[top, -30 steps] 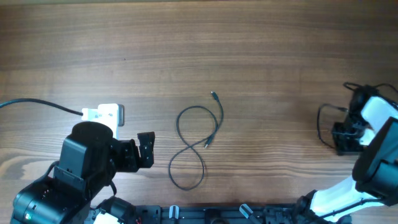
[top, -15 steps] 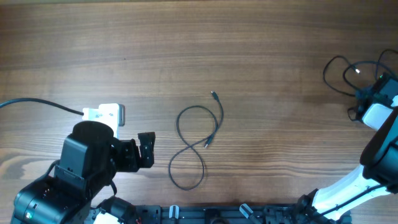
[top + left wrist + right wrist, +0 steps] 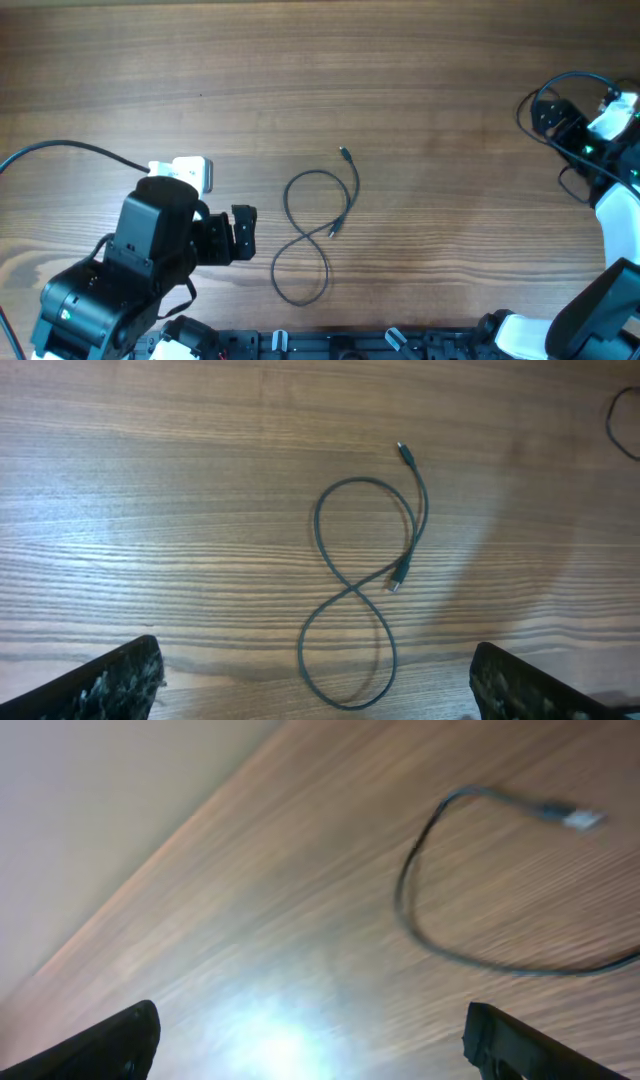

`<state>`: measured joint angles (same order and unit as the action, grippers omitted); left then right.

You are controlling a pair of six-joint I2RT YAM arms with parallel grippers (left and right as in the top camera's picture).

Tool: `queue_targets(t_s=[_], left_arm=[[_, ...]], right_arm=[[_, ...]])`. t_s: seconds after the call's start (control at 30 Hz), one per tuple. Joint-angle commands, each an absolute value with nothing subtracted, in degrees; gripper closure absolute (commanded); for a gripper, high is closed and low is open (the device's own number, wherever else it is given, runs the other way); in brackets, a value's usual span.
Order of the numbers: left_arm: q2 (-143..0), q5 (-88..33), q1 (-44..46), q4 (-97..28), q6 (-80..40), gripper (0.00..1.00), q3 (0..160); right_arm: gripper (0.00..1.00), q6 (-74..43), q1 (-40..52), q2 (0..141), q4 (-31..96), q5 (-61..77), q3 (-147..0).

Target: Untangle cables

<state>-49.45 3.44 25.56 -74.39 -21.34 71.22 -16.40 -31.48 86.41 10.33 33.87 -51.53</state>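
Note:
A thin dark cable point(image 3: 315, 228) lies in a figure-eight at the table's middle, both plugs free; in the left wrist view this cable point(image 3: 352, 588) is crossed over itself twice. My left gripper point(image 3: 243, 233) stands open just left of it, and the lower loop lies clear of the open jaws of that gripper point(image 3: 313, 665). A second black cable point(image 3: 535, 90) is looped at the far right edge. My right gripper point(image 3: 553, 118) hovers there, open; the right wrist view shows the gripper point(image 3: 310, 1035) holding nothing, with a cable end point(image 3: 410, 910) on the wood ahead.
The left arm's own lead point(image 3: 60, 150) runs across the wood to the left edge. A dark rail point(image 3: 330, 345) lines the front edge between the two arm bases.
My right gripper has travelled toward the far side along the right edge and gone from shut to open, leaving the black cable there. The left arm has shifted slightly right.

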Motion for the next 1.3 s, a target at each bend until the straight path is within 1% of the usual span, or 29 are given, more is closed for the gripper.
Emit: queue_targets(t_s=[0.0, 0.03, 0.1, 0.17, 0.2, 0.27, 0.33, 0.37, 0.4, 0.43, 0.47, 0.5, 0.53, 0.57, 0.6, 0.7, 0.77, 0.83, 0.9, 1.0, 1.1, 1.13, 1.17, 1.23, 1.27], left_arm=[[-49.23, 2.33, 25.63, -74.22, -21.26, 0.00, 71.22], [-49.23, 2.33, 25.63, -74.22, -21.26, 0.00, 71.22], [-49.23, 2.31, 25.63, -74.24, -21.26, 0.00, 71.22], [-49.23, 2.11, 25.63, -74.26, -21.26, 0.00, 71.22], [-49.23, 1.80, 25.63, -74.22, -21.26, 0.00, 71.22], [-49.23, 1.02, 25.63, -74.24, -21.26, 0.00, 71.22], [-49.23, 0.84, 25.63, -74.26, -21.26, 0.00, 71.22], [-49.23, 0.86, 25.63, -74.22, -21.26, 0.00, 71.22], [-49.23, 0.86, 25.63, -74.19, -21.28, 0.00, 71.22], [-49.23, 0.86, 25.63, -74.19, -21.26, 0.00, 71.22], [-49.23, 0.86, 25.63, -74.22, -21.28, 0.00, 71.22], [-49.23, 0.86, 25.63, -74.22, -21.28, 0.00, 71.22], [-49.23, 0.84, 25.63, -74.22, -21.28, 0.00, 71.22], [-49.23, 0.84, 25.63, -74.22, -21.28, 0.00, 71.22], [-49.23, 0.84, 25.63, -74.22, -21.28, 0.00, 71.22], [-49.23, 0.62, 25.63, -74.24, -21.26, 0.00, 71.22], [-49.23, 0.40, 25.63, -74.24, -21.28, 0.00, 71.22], [-49.23, 0.43, 25.63, -74.24, -21.28, 0.00, 71.22], [-49.23, 0.40, 25.63, -74.24, -21.28, 0.00, 71.22], [-49.23, 0.40, 25.63, -74.24, -21.28, 0.00, 71.22], [-49.23, 0.40, 25.63, -74.24, -21.28, 0.00, 71.22], [-49.23, 0.40, 25.63, -74.22, -21.28, 0.00, 71.22], [-49.23, 0.40, 25.63, -74.24, -21.28, 0.00, 71.22], [-49.23, 0.40, 25.63, -74.24, -21.28, 0.00, 71.22], [-49.23, 0.40, 25.63, -74.24, -21.28, 0.00, 71.22]], right_arm=[[0.37, -17.32, -31.29, 88.75, 13.37, 32.03, -50.85], [0.37, -18.76, -31.29, 90.94, 14.02, 27.49, -50.85], [0.37, -16.01, -30.81, 96.16, 12.38, 27.66, -50.89], [0.35, -11.88, -28.29, 99.72, 8.58, 27.77, -51.35], [0.35, -11.97, -27.16, 100.29, 6.87, 26.33, -51.64], [0.39, -12.12, -23.16, 100.64, -0.84, 22.26, -52.84], [0.40, -11.94, -20.51, 100.71, -1.65, 17.98, -55.22], [0.40, -9.54, -18.22, 100.88, -1.39, 12.97, -57.49], [0.47, -7.44, -16.99, 101.01, -1.28, 9.58, -58.33], [0.57, -7.46, -16.14, 101.32, -1.23, 5.23, -58.65], [0.71, -7.51, -15.53, 101.95, -1.15, 0.34, -58.67], [0.70, -7.51, -15.55, 102.72, -0.95, -1.39, -58.67], [0.61, -7.51, -15.73, 103.63, -0.64, -1.85, -58.67], [0.44, -7.64, -15.94, 104.38, -0.43, -1.96, -58.67], [0.35, -7.81, -16.05, 105.34, -0.30, -1.96, -58.67], [0.31, -7.90, -16.10, 107.81, 0.47, -3.68, -58.67], [0.31, -7.44, -16.12, 109.47, 0.45, -4.05, -58.72], [0.33, -7.49, -16.14, 111.00, 0.10, -4.03, -58.89], [0.39, -7.49, -16.21, 111.48, -0.45, -4.05, -58.89], [0.41, -7.49, -16.53, 112.27, -1.96, -4.05, -58.89], [0.50, -7.53, -16.80, 114.74, -3.49, -4.05, -58.89], [0.57, -7.68, -16.86, 115.90, -3.86, -4.03, -58.89], [0.59, -8.12, -16.93, 117.08, -3.99, -4.01, -58.89], [0.61, -9.21, -16.97, 118.87, -4.08, -3.88, -58.89], [0.67, -9.26, -16.95, 119.17, -4.08, -3.77, -58.89]])
